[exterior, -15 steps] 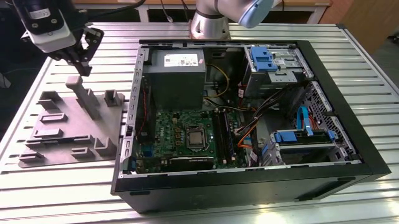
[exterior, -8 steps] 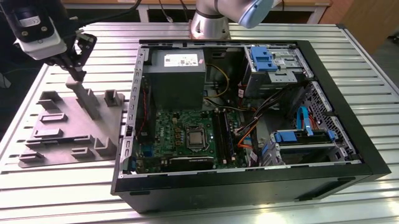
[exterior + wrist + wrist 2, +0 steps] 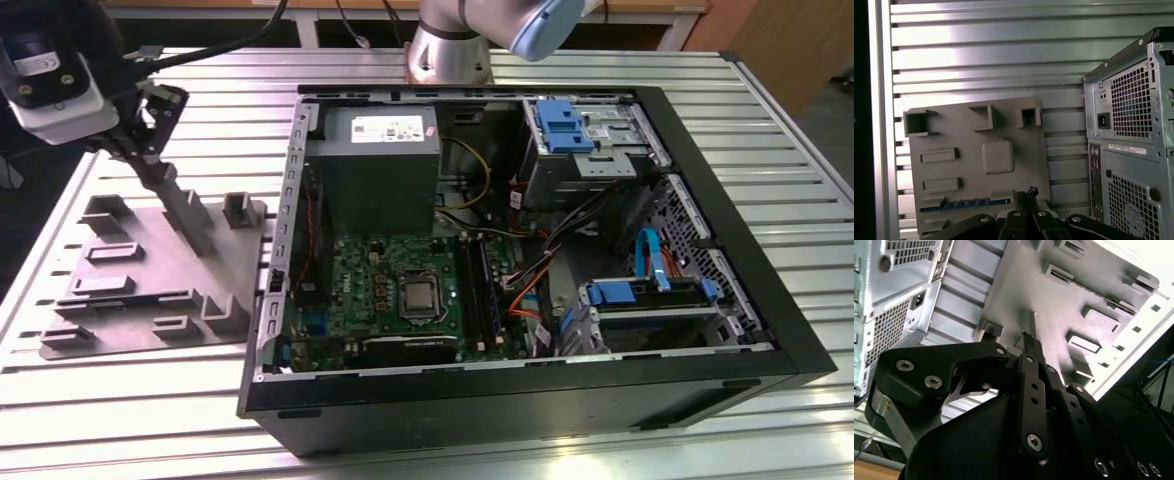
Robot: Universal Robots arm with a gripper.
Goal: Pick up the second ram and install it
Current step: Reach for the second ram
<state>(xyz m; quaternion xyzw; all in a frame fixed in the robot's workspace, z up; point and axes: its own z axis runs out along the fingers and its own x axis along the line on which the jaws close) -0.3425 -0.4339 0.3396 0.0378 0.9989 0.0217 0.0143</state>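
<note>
Edging the tray [image 3: 1019,150], the second ram [image 3: 964,204] lies lengthwise along it.

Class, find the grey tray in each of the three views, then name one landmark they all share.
Exterior view: the tray lies at the exterior view's left, beside the case, under the gripper.
First wrist view: the tray lies beyond the gripper, next to the case's rear.
Second wrist view: the tray lies beyond the gripper, with the case alongside.
Shared landmark: the case.
</note>
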